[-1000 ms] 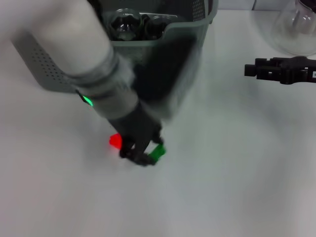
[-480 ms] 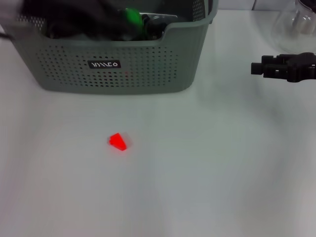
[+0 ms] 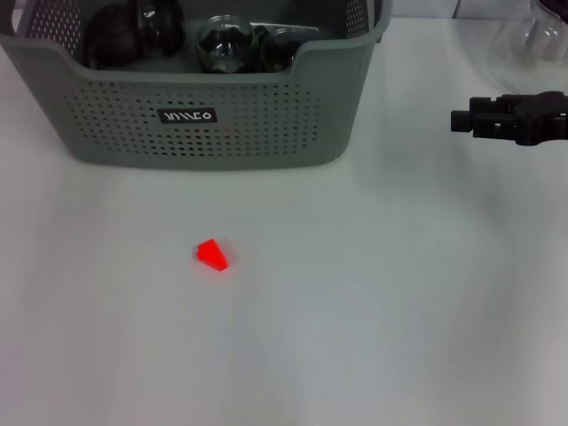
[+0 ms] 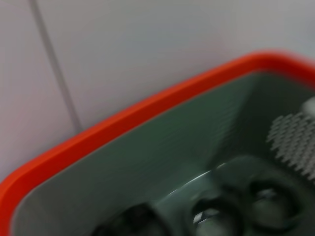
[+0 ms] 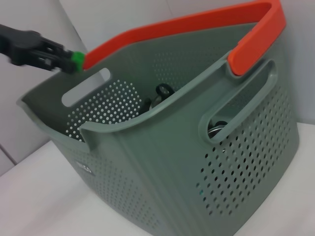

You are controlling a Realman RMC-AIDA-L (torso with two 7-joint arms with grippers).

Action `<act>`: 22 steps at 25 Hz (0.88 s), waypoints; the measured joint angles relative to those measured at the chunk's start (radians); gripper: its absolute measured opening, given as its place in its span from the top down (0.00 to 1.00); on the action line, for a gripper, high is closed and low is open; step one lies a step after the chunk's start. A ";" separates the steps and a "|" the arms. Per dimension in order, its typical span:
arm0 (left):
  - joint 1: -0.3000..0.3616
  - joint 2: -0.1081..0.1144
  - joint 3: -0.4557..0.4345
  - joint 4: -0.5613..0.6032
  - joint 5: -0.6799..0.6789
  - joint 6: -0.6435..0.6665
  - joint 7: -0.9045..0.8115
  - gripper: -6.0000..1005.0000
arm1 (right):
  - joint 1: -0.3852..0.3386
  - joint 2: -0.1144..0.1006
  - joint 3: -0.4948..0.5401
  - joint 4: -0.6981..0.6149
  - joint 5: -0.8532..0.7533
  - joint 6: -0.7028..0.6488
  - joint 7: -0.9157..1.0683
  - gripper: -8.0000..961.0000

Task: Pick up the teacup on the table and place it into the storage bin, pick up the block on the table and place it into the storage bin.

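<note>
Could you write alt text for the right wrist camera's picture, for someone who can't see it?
A grey-green perforated storage bin with an orange rim fills the view, dark items inside. The left gripper hangs at its far rim, holding a small green block.

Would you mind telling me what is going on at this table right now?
The left end effector holds a green block up at the rim of the bin, which already contains glass cups. A red block lies on the table in front of the bin. The right end effector hovers idle over the table to the bin's right.
</note>
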 joint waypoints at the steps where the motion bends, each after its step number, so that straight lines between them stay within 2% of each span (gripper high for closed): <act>1: -0.016 -0.004 0.006 -0.025 0.042 -0.027 -0.007 0.56 | 0.000 0.000 0.000 0.000 0.000 0.000 0.000 0.38; 3: -0.044 -0.012 0.031 -0.075 0.116 -0.073 -0.023 0.56 | 0.001 0.000 -0.001 0.000 0.000 0.001 0.000 0.38; 6: -0.059 -0.018 0.091 -0.105 0.156 -0.096 -0.043 0.55 | 0.002 -0.002 -0.001 0.000 -0.001 0.002 0.001 0.38; 9: -0.057 -0.013 0.145 -0.106 0.157 -0.102 -0.063 0.55 | 0.003 -0.003 -0.001 0.000 -0.001 0.005 0.002 0.38; 20: -0.049 0.003 0.175 -0.099 0.159 -0.075 -0.080 0.54 | 0.000 -0.009 0.000 0.000 -0.002 0.007 0.004 0.38; 22: -0.045 0.003 0.182 -0.095 0.160 -0.072 -0.080 0.47 | 0.000 -0.010 0.000 0.000 -0.002 0.007 0.004 0.38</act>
